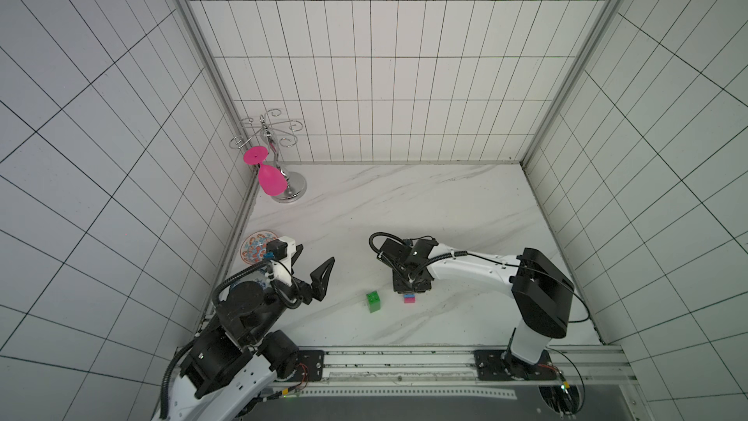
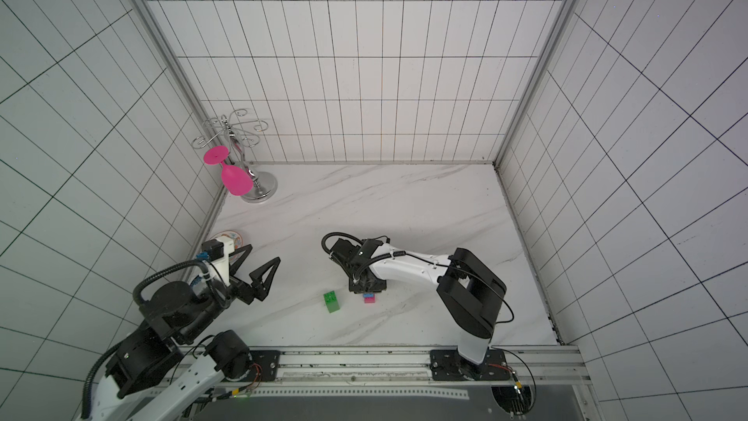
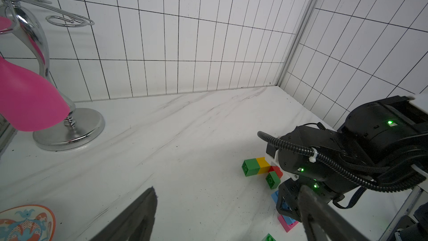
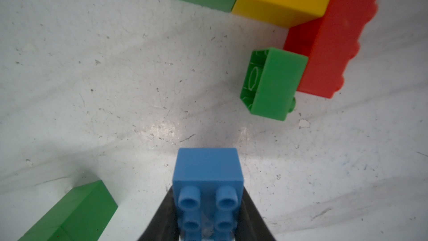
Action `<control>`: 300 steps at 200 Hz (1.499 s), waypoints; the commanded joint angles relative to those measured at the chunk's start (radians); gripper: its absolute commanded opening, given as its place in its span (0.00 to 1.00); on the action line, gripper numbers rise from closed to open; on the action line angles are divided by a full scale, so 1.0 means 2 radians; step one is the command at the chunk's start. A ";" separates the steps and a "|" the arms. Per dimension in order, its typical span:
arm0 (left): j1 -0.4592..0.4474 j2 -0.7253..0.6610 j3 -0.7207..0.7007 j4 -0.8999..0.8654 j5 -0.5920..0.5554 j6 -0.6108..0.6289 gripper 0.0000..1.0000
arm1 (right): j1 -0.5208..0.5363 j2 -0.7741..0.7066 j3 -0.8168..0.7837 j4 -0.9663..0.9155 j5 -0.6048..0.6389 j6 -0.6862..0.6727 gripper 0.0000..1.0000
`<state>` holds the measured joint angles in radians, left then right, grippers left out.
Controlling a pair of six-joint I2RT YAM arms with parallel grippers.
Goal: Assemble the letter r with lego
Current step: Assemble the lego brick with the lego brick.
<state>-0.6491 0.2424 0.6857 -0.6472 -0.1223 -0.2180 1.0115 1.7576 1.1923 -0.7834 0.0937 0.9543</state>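
Nearest, a lone green brick (image 1: 373,301) stands on the table (image 1: 404,204). Just beside it, the right pincer (image 4: 208,216) is clamped on a blue brick (image 4: 207,172) close by a pink brick (image 1: 409,300). Beyond lies the green, yellow and red row (image 3: 261,165), a tipped green brick (image 4: 273,84) against it. A skewed push could scatter them. The left pincer (image 1: 317,253) gapes wide, holding nothing. Farther off, a patterned plate (image 1: 247,243) looks bare where visible, and a pink glass (image 1: 270,182) hangs upside down from its rack (image 1: 291,190).

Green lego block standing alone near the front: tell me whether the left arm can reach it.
Likely yes: the left gripper is open, empty, with only bare marble table between it and the green lego block.
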 commanded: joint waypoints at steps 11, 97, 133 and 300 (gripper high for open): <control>-0.002 -0.002 -0.003 0.012 0.003 -0.001 0.95 | -0.009 -0.012 -0.002 -0.012 0.005 -0.005 0.00; -0.002 -0.001 -0.003 0.012 0.004 -0.002 0.95 | -0.012 -0.007 0.000 -0.007 0.000 -0.020 0.00; -0.002 0.001 -0.003 0.012 0.004 -0.001 0.95 | -0.012 0.005 -0.007 0.012 -0.006 -0.026 0.00; -0.001 0.008 -0.005 0.014 0.009 0.003 0.95 | -0.011 0.000 -0.022 -0.013 0.021 -0.029 0.00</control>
<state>-0.6491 0.2558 0.6853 -0.6468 -0.1108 -0.2173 0.9947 1.7260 1.1385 -0.7353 0.0921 0.8993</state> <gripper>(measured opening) 0.953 0.351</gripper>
